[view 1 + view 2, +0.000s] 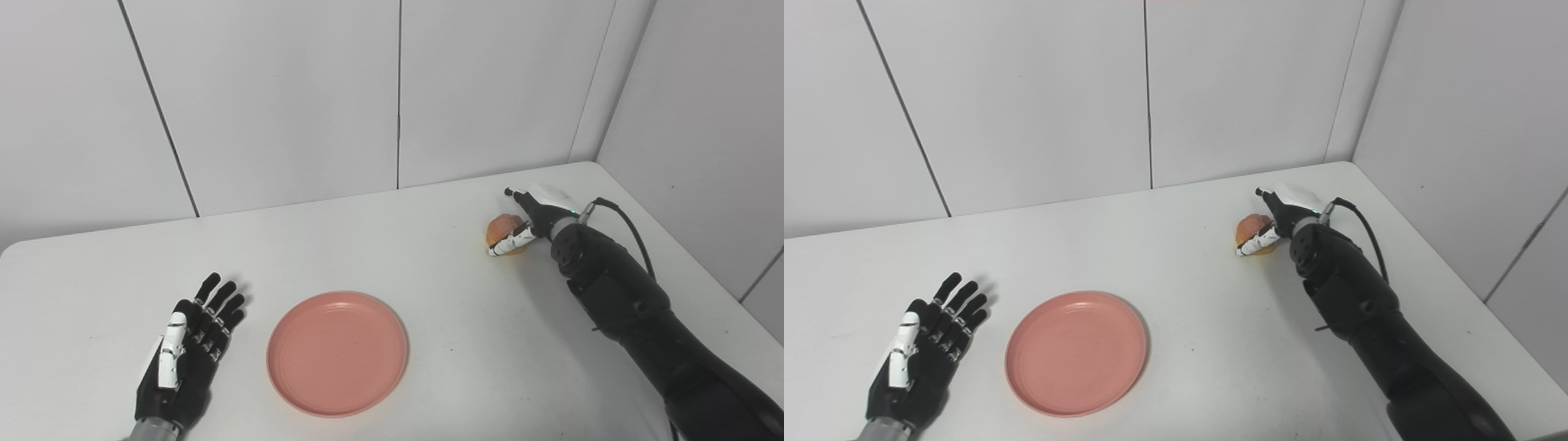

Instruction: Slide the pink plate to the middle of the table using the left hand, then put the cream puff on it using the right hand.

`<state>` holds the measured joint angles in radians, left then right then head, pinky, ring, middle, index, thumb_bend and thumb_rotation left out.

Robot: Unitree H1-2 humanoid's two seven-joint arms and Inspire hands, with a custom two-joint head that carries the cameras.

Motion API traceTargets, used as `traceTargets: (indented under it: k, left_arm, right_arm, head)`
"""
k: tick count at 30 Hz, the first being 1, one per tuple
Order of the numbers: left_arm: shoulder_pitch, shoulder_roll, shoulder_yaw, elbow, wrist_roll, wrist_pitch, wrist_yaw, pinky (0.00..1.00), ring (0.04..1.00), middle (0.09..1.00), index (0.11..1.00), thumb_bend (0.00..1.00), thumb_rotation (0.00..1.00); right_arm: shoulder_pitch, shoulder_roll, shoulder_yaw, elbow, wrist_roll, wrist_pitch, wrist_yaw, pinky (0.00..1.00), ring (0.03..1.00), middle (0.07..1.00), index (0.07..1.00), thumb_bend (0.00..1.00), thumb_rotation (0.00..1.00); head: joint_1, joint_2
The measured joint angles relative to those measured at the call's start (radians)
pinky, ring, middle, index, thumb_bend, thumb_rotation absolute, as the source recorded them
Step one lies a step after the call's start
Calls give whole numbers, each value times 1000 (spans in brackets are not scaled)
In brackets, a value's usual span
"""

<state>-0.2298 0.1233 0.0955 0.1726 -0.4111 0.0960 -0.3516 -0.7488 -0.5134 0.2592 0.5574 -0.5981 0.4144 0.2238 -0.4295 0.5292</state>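
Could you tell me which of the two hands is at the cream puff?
The right hand, its fingers around the cream puff; the left hand lies open beside the pink plate.

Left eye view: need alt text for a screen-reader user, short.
A robot's right hand wraps around a cream puff at the far right of a white table. An empty pink plate sits near the front centre, and the left hand rests open and flat beside it, apart from the rim.
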Motion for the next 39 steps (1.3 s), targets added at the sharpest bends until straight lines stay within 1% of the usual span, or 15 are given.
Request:
traceTargets:
  k: [1, 3, 5, 6, 7, 8, 9, 11, 12, 14, 21, 28, 32, 36, 39]
  left_arm:
    - [0, 0, 0, 0, 0, 0, 0, 965, 931, 938, 932, 365, 1000]
    - [0, 0, 0, 0, 0, 0, 0, 966, 931, 937, 931, 366, 1000]
    - [0, 0, 0, 0, 0, 0, 0, 957, 927, 933, 927, 370, 1000]
    - [0, 0, 0, -1, 0, 0, 0, 959, 928, 934, 927, 373, 1000]
    - [0, 0, 0, -1, 0, 0, 0, 960, 929, 934, 928, 373, 1000]
    - [0, 0, -1, -2, 0, 0, 0, 963, 930, 935, 928, 374, 1000]
    - [0, 0, -1, -3, 0, 0, 0, 964, 930, 935, 927, 374, 1000]
    - [0, 0, -2, -4, 0, 0, 0, 967, 933, 937, 929, 374, 1000]
    - [0, 0, -3, -5, 0, 0, 0, 965, 931, 935, 927, 372, 1000]
    - [1, 0, -2, -4, 0, 0, 0, 967, 934, 938, 930, 371, 1000]
    - [0, 0, -2, 3, 0, 0, -3, 971, 939, 942, 935, 377, 1000]
    - [0, -1, -2, 1, 0, 0, -1, 955, 927, 933, 926, 382, 1000]
    - [0, -2, -3, 0, 1, 0, -1, 956, 930, 935, 926, 383, 1000]
    - [0, -3, -5, 0, 1, -1, 0, 969, 933, 938, 931, 379, 1000]
    - [0, -7, -5, -1, 2, -1, 4, 945, 915, 919, 914, 385, 1000]
  right_arm:
    - [-5, 0, 0, 7, 2, 0, 0, 686, 806, 866, 892, 785, 153]
    - [-10, 1, 0, 17, 8, 0, 0, 649, 764, 828, 855, 758, 121]
    - [-18, 0, 8, 29, 8, -1, -1, 609, 699, 757, 778, 730, 94]
    - [-23, -2, 20, 36, -1, -6, -5, 574, 653, 708, 721, 716, 75]
    - [-29, -5, 33, 43, -10, -11, -8, 542, 619, 677, 693, 709, 63]
    - [-38, -7, 46, 54, -19, -16, -8, 475, 552, 627, 596, 614, 94]
    - [-46, -9, 53, 61, -23, -16, -7, 435, 509, 594, 546, 565, 110]
    - [-52, -10, 60, 66, -27, -16, -3, 390, 460, 555, 503, 522, 121]
    - [-52, -9, 65, 66, -29, -16, -3, 380, 452, 512, 514, 522, 62]
    - [-52, -10, 72, 65, -39, -16, -3, 366, 440, 478, 513, 523, 10]
    - [-51, -13, 80, 51, -52, -13, 6, 368, 444, 465, 518, 523, 0]
    - [-29, -14, 71, 7, -51, -12, 6, 375, 440, 466, 516, 523, 0]
    - [-10, -20, 65, -74, -52, -7, 12, 333, 412, 447, 535, 519, 0]
    - [16, -38, 57, -230, -69, 21, 37, 309, 391, 435, 539, 518, 0]
    - [26, -46, 56, -336, -90, 39, 58, 291, 379, 411, 530, 518, 0]
  head:
    - [2, 2]
    - [2, 3]
    - [6, 5]
    - [6, 5]
    - [8, 6]
    - [8, 6]
    - [8, 6]
    - [9, 6]
    - [9, 6]
    - [12, 6]
    - [12, 5]
    - [20, 2]
    - [25, 0]
    - [35, -2]
    - [44, 0]
